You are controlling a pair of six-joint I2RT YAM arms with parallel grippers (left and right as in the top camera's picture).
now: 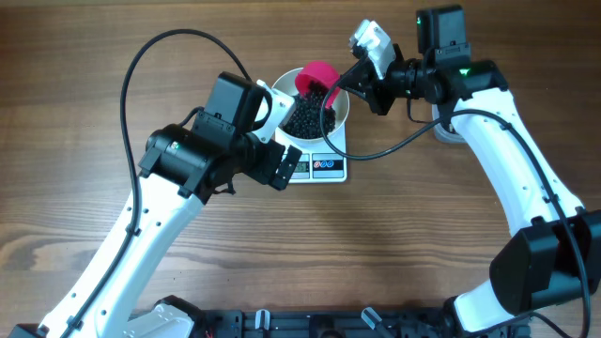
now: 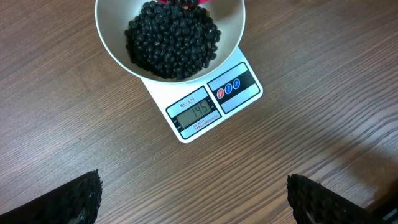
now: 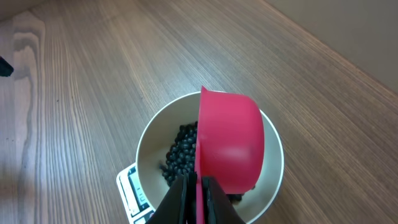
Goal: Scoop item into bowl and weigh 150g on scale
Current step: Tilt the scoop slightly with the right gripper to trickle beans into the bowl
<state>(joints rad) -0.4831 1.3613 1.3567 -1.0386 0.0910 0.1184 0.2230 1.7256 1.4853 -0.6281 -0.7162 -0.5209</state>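
Right pincer (image 3: 198,194): jaws clamped tight on the thin handle of the pink scoop (image 3: 230,143). The handle's long axis runs straight out from the pincer toward the bowl's centre

Scoop is tipped on its side above the white bowl (image 3: 147,144), smooth domed back showing, mouth turned toward the heap. I can see that some load remains inside

Beans (image 2: 174,37): small, round, glossy black, loose. They heap in the bowl's bottom and slope up one wall; likely to roll and pour unevenly

Bowl sits squarely on the scale (image 2: 245,93), a flat white square with three round buttons beside a grey display (image 2: 198,111). In the left wrist view the display appears to read 145, so by my reckoning only a small top-up is wanted

Key relation: the heap lies directly below and just ahead of the right pincer, so a slight roll of that wrist should decide the final amount. The right arm is the one placed to do it

Left pincer (image 2: 196,202): spread fully wide, holding nothing, hovering over bare worktop (image 2: 323,74) on the display side of the scale. Worktop is matt wood grain
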